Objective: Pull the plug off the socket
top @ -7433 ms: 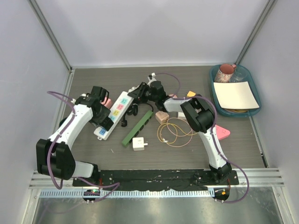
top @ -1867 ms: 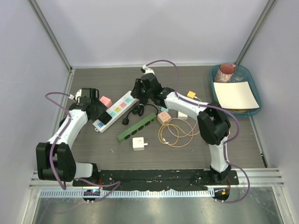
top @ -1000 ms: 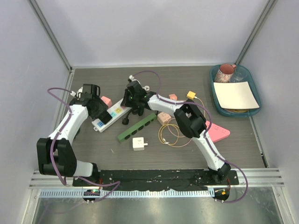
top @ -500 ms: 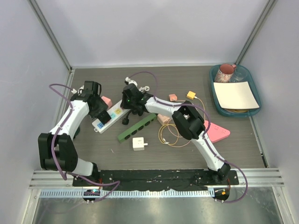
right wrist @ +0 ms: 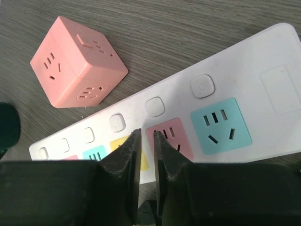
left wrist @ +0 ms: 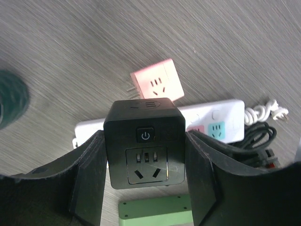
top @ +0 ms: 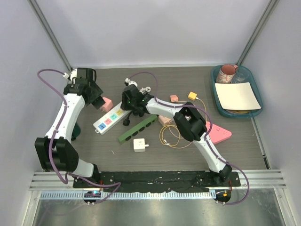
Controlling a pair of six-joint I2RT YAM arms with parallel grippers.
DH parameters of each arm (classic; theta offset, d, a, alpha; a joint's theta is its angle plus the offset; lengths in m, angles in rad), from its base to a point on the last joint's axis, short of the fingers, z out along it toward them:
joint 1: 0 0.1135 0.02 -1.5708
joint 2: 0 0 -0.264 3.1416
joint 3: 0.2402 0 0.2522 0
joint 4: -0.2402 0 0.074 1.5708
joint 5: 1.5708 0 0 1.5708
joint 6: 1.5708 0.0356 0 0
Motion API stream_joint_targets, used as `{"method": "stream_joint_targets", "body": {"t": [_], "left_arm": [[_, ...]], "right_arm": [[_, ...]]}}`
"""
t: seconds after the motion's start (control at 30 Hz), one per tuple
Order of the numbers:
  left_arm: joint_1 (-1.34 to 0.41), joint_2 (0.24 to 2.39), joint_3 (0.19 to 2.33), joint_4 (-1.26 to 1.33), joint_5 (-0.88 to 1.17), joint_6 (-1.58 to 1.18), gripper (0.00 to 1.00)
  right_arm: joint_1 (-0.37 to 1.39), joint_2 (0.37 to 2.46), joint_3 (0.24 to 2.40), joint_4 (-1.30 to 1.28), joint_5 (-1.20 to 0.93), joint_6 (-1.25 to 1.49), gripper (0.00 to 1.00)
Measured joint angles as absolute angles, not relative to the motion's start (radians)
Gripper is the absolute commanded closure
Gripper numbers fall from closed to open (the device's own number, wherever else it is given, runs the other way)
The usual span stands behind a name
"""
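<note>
Moved: left arm has swung up and back toward the far-left corner since half a second ago, taking the black plug (left wrist: 145, 141) with it; white power strip (top: 109, 120) is left lying on the table.
Left gripper (left wrist: 146, 165): clamped on the plug's two side faces, switch face toward the wrist camera.
Plug position: in the air above the strip, pink cube adapter (right wrist: 77, 68) just beyond; looks clear of the socket, prongs hidden.
Right gripper (right wrist: 146, 141): fingers all but together, only a slit, gripping nothing; tips down at the strip's pink outlet, contact can't tell.
Status: pull looks done, my read.
Risk 1: smooth plug sides, so a fast swing could slip it out onto the strip or cube.
Risk 2: if the right tips lift carelessly, the strip may skid into the black cable (left wrist: 256, 139).
</note>
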State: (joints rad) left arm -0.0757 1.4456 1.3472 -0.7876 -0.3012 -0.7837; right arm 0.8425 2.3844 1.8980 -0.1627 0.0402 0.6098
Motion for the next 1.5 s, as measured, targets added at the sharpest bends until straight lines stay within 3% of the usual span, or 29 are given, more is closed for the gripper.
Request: {"method": "stream_joint_targets", "body": {"t": [0.17, 0.4, 0.73, 0.93, 1.07, 1.13, 1.17, 1.23, 1.33, 1.5], "left_arm": [[-0.033, 1.53, 1.442, -0.807, -0.327, -0.768, 1.0], [-0.009, 1.718, 1.626, -0.795, -0.252, -0.723, 1.0], [-0.007, 1.935, 1.763, -0.649, 0.101, -0.696, 1.0], [-0.007, 2.125, 1.885, -0.611, 0.222, -0.708, 0.95], [-0.007, 2.201, 1.886, -0.599, 0.279, -0.724, 0.83], [-0.007, 2.226, 1.886, -0.594, 0.297, -0.725, 0.7], [-0.007, 2.236, 1.886, -0.593, 0.303, -0.725, 0.53], [-0.007, 2.254, 1.889, -0.586, 0.329, -0.729, 0.38], [-0.006, 2.257, 1.893, -0.585, 0.334, -0.725, 0.04], [-0.006, 2.256, 1.925, -0.611, 0.314, -0.716, 0.0]], "right_arm": [[0.839, 2.332, 1.86, -0.189, 0.028, 0.576, 0.42], [0.814, 2.13, 1.678, -0.214, -0.017, 0.543, 0.11], [0.81, 1.642, 1.33, -0.11, -0.038, 0.524, 0.08], [0.811, 1.562, 1.27, -0.107, 0.002, 0.497, 0.08], [0.81, 1.562, 1.27, -0.13, 0.023, 0.479, 0.08], [0.81, 1.562, 1.27, -0.139, 0.03, 0.475, 0.08], [0.81, 1.562, 1.27, -0.143, 0.032, 0.472, 0.08], [0.81, 1.562, 1.27, -0.149, 0.034, 0.469, 0.08], [0.81, 1.562, 1.27, -0.161, 0.037, 0.465, 0.08], [0.81, 1.56, 1.27, -0.183, 0.042, 0.454, 0.06]]}}
